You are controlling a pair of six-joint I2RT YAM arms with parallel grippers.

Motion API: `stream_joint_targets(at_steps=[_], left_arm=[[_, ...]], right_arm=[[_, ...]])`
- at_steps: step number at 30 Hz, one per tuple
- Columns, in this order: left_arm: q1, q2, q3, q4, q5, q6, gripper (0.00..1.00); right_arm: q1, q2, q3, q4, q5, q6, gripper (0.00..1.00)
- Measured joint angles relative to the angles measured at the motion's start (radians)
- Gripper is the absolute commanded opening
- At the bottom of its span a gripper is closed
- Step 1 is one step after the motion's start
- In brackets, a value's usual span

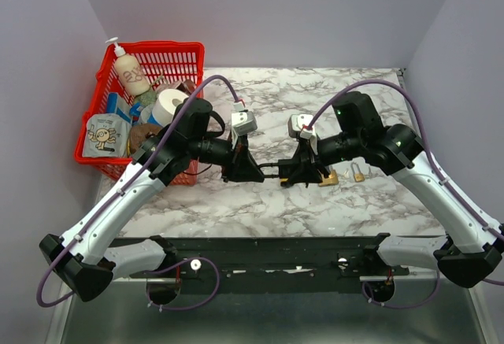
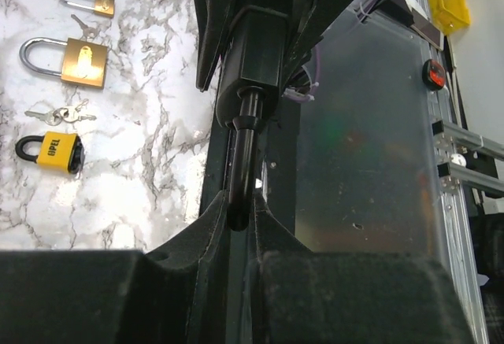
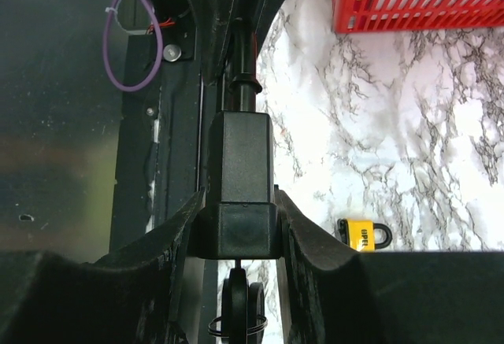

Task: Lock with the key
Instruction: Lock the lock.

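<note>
Black padlock (image 3: 240, 155) clamped in right end effector (image 3: 239, 212), its shackle (image 2: 246, 143) pinched by left end effector (image 2: 240, 212)

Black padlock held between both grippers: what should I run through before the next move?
1. Right gripper shut on the black rectangular padlock body: ok.
2. Left gripper shut on the black metal shackle: ok.
3. Dark key on a thin ring showing under the body, fully seated in the keyhole: cannot tell.
4. Shackle pressed fully home in the body: cannot tell.
5. A gripper free to turn the key: not ok, both are occupied.
</note>
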Motion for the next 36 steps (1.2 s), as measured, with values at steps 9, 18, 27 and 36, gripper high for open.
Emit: stream_joint_targets(at_steps=[9,18,27,36], left_arm=[[-0.014,-0.022,-0.033,0.017,-0.003,-0.026,0.00],[-0.029,-0.042,-0.052,0.037,-0.014,0.000,0.00],[-0.033,-0.050,-0.090,0.113,-0.014,-0.080,0.00],[-0.069,0.003,-0.154,0.253,-0.014,-0.224,0.00]], right_arm=[[0.000,0.017,0.001,-0.027,-0.039,0.046,0.01],[0.001,0.047,0.015,-0.042,-0.099,0.088,0.01],[0.002,0.038,0.013,-0.021,-0.096,0.134,0.01],[0.012,0.013,-0.007,-0.011,-0.068,0.220,0.01]])
